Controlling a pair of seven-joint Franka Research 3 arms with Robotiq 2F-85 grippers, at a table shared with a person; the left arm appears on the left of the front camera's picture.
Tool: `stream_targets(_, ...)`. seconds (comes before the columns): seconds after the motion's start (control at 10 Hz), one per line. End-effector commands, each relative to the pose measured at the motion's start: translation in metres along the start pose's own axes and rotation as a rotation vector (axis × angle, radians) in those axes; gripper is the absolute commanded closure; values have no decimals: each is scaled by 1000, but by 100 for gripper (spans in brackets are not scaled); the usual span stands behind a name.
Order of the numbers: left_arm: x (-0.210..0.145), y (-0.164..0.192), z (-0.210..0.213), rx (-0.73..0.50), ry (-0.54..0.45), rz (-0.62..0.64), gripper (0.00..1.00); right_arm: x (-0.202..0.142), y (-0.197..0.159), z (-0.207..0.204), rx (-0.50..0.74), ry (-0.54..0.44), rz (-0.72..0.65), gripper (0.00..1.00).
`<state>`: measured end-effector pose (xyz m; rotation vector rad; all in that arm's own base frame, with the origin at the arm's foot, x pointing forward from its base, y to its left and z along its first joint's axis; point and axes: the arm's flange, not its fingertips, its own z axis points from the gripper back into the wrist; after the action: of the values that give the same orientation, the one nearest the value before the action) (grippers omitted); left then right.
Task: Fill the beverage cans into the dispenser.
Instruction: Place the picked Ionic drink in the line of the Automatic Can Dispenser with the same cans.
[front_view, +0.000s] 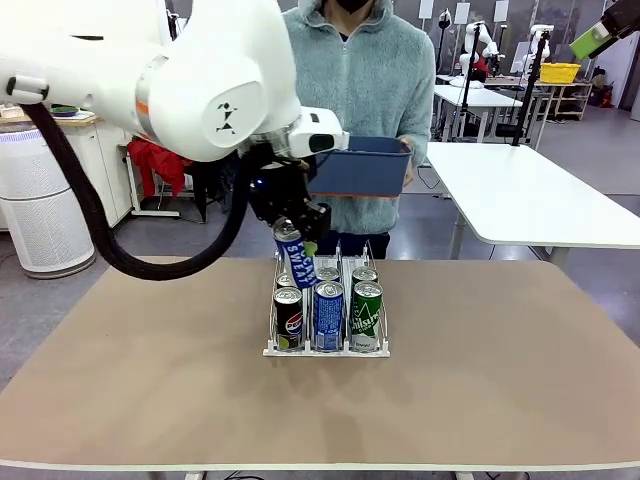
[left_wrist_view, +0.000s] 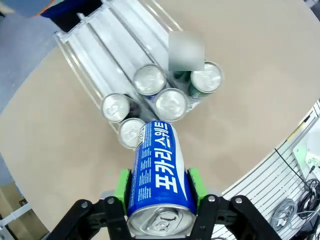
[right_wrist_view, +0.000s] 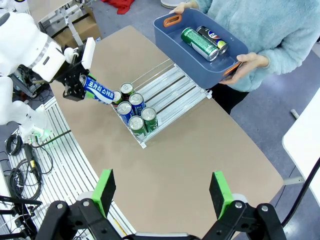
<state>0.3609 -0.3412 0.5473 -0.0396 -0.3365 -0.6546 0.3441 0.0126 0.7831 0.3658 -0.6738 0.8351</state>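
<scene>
Left end effector (left_wrist_view: 159, 186) pinches a blue Pocari Sweat can (front_view: 296, 258) near its top end, tilted, apparently over the dispenser's (right_wrist_view: 186, 94) left lane. Smooth, thin metal will slip or dent easily, and it is probably full and weighty. Right end effector (right_wrist_view: 162, 192) hangs spread and empty.

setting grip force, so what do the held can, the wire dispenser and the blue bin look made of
The held can looks like metal, probably aluminium: glossy printed blue-and-white wall, bare silver top with a pull tab. The dispenser has silvery wire dividers, likely metal, over a glossy pale base that looks plastic. The blue bin looks like moulded plastic, smooth and matte, with orange handle grips.
</scene>
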Motion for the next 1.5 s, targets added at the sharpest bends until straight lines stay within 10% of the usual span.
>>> stream_targets(0.0, 7, -7, 2, -51, 28, -72, 43, -1, 0, -1, 3, 1, -1, 0)
stream_targets(1.4, -17, -92, -61, 124, 28, -78, 43, -1, 0, -1, 3, 1, -1, 0)
